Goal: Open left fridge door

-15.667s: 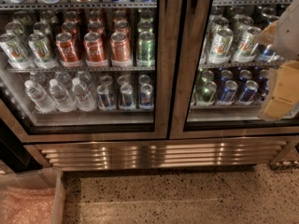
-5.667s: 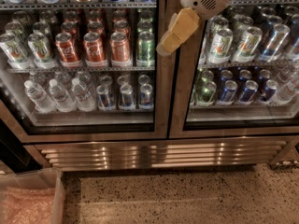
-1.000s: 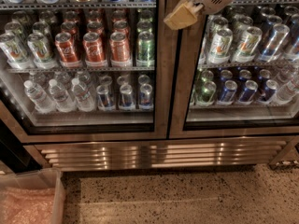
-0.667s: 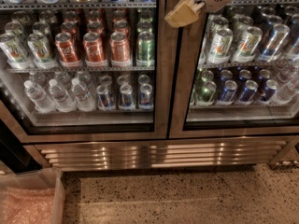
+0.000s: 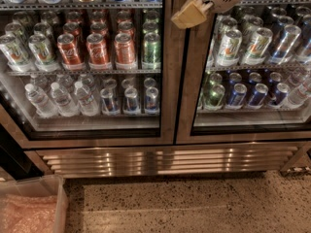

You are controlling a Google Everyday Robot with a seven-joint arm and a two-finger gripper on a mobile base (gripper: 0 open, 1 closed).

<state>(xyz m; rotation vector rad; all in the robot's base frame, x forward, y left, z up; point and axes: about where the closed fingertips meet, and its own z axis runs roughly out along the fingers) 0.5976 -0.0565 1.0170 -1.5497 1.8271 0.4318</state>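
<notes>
The left fridge door (image 5: 167,81) is a glass pane in a brushed steel frame and stands shut. Through it I see red cans (image 5: 99,50) on the middle shelf and clear water bottles (image 5: 60,98) below. My gripper (image 5: 188,14), tan-fingered on a white wrist, hangs at the top of the view. It sits in front of the steel strip where the left and right doors meet, at the left door's right edge.
The right glass door (image 5: 187,81) shows green-white cans (image 5: 228,45) and blue cans (image 5: 248,93). A steel grille (image 5: 165,159) runs under both doors. A clear bin with pink contents (image 5: 29,210) stands on the speckled floor at the lower left.
The gripper has moved slightly up and left to the seam between the doors. The doors have not moved.
</notes>
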